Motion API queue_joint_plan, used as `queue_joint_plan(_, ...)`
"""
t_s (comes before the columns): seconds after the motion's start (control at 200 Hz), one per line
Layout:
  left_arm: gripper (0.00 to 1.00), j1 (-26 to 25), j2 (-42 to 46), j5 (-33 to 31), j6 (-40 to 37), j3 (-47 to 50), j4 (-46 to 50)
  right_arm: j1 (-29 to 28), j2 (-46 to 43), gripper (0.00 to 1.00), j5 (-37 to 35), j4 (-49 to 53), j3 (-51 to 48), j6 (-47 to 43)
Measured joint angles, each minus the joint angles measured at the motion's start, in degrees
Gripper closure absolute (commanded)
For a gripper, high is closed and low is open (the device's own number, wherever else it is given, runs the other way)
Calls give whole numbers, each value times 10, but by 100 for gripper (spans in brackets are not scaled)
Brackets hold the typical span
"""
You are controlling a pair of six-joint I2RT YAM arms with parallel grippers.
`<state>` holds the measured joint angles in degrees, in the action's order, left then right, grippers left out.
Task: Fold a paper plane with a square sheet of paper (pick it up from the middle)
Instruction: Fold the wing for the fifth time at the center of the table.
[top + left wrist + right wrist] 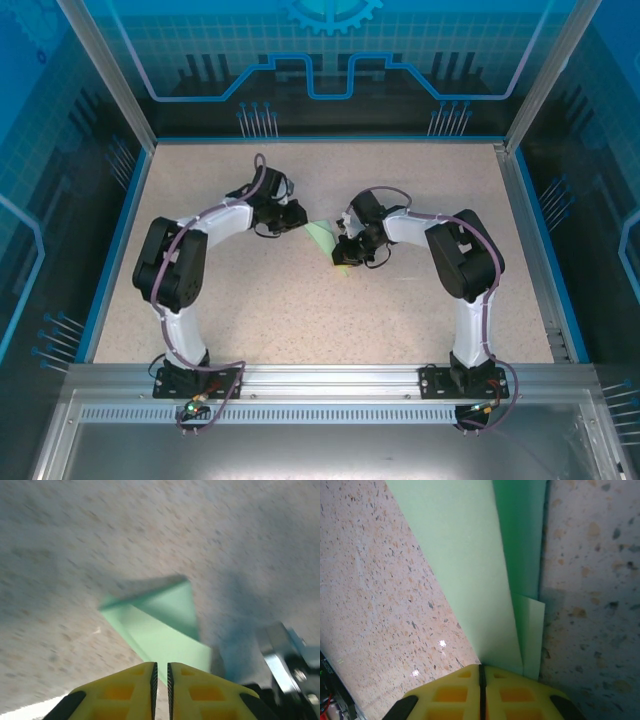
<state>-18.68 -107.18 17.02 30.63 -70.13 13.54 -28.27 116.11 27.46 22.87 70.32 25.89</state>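
Table (250, 320) open around — right jaws pinch edge of folded paper (322, 238); left jaws near-closed, grip unclear.

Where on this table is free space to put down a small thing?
Free: the table strip along the far blue edge, and the near patch between the left arm and right arm. Crowded: the centre, where the left gripper and right gripper meet at the green paper.

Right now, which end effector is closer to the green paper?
Right. The right end effector touches the folded pale green paper sheet, seemingly pinching it; the left end effector sits just beside it.
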Motion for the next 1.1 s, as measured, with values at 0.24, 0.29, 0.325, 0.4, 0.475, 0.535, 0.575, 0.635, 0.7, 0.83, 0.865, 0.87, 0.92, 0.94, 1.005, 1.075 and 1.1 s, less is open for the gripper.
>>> queue_joint_plan(0.24, 85, -58, -13, 55, 52, 55, -75, 0, 0, 92, 0, 0, 0, 0)
queue_joint_plan(0.29, 85, -64, -22, 63, 58, 56, -88, 0, 0, 92, 0, 0, 0, 0)
queue_joint_plan(0.325, 85, -66, -27, 69, 64, 56, -95, 0, 0, 91, 0, 0, 0, 0)
queue_joint_plan(0.4, 85, -67, -36, 79, 70, 56, -105, 0, 0, 92, 0, 0, 0, 0)
queue_joint_plan(0.475, 85, -67, -49, 84, 70, 56, -110, 0, 0, 92, 0, 0, 0, 2)
queue_joint_plan(0.535, 85, -67, -60, 84, 70, 56, -109, 0, 0, 92, 0, 0, 0, 2)
queue_joint_plan(0.575, 85, -67, -67, 84, 70, 56, -109, 0, 0, 92, 0, 0, 0, 2)
queue_joint_plan(0.635, 85, -67, -74, 84, 70, 54, -109, 0, 0, 92, 0, -1, -1, 2)
queue_joint_plan(0.7, 85, -67, -76, 84, 70, 50, -106, 0, 0, 92, 0, -2, -2, 2)
queue_joint_plan(0.83, 86, -67, -80, 80, 69, 40, -91, 1, 0, 92, 1, -3, -3, 2)
queue_joint_plan(0.865, 86, -67, -81, 76, 67, 36, -84, 1, 0, 92, 1, -3, -3, 2)
queue_joint_plan(0.87, 86, -67, -81, 76, 67, 36, -83, 1, 0, 92, 1, -3, -3, 2)
queue_joint_plan(0.92, 86, -69, -82, 67, 64, 28, -70, 1, 0, 92, 1, -3, -3, 2)
queue_joint_plan(0.94, 86, -70, -83, 65, 63, 25, -65, 1, 0, 92, 0, -3, -3, 2)
queue_joint_plan(1.005, 86, -72, -84, 52, 54, 14, -48, 1, 0, 92, 0, -3, -3, 2)
queue_joint_plan(1.075, 85, -72, -87, 36, 48, 1, -31, 1, 0, 92, -2, -2, -3, 2)
queue_joint_plan(1.1, 84, -71, -89, 31, 46, -3, -27, 1, 0, 92, -2, -2, -3, 2)
